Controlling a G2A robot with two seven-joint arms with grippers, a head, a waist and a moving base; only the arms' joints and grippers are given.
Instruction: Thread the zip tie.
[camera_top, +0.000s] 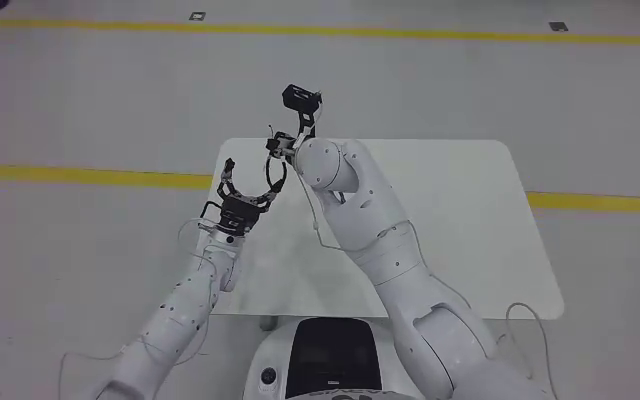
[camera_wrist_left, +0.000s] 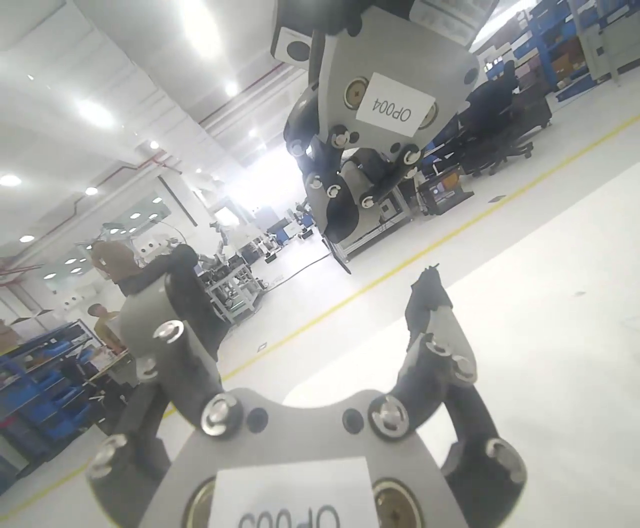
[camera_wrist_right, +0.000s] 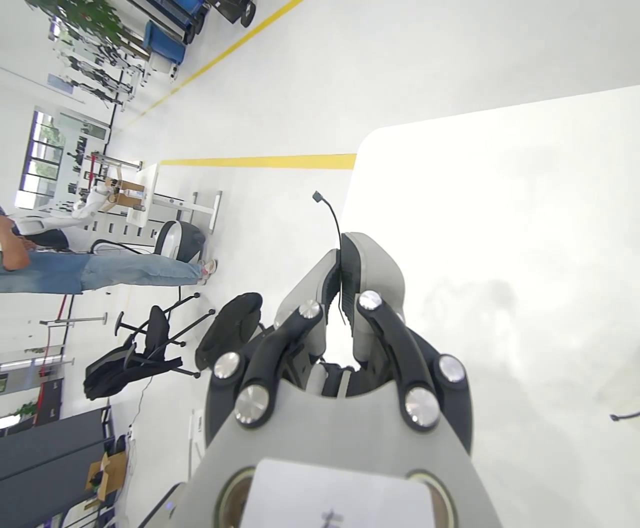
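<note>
My right gripper is shut on a thin black zip tie. Its square head sticks out past the fingertips, and the strap runs back between the pads. In the top view the right gripper hangs over the table's far left corner. My left gripper sits just beside and below it, open with nothing between its fingers. In the left wrist view the left gripper spreads wide, and the right gripper points down toward it. A dark sliver, likely the zip tie, pokes from its tip.
The white table stretches to the right of both grippers and is bare in the top view. A small black piece lies on the table at the edge of the right wrist view. Yellow floor lines run past the table.
</note>
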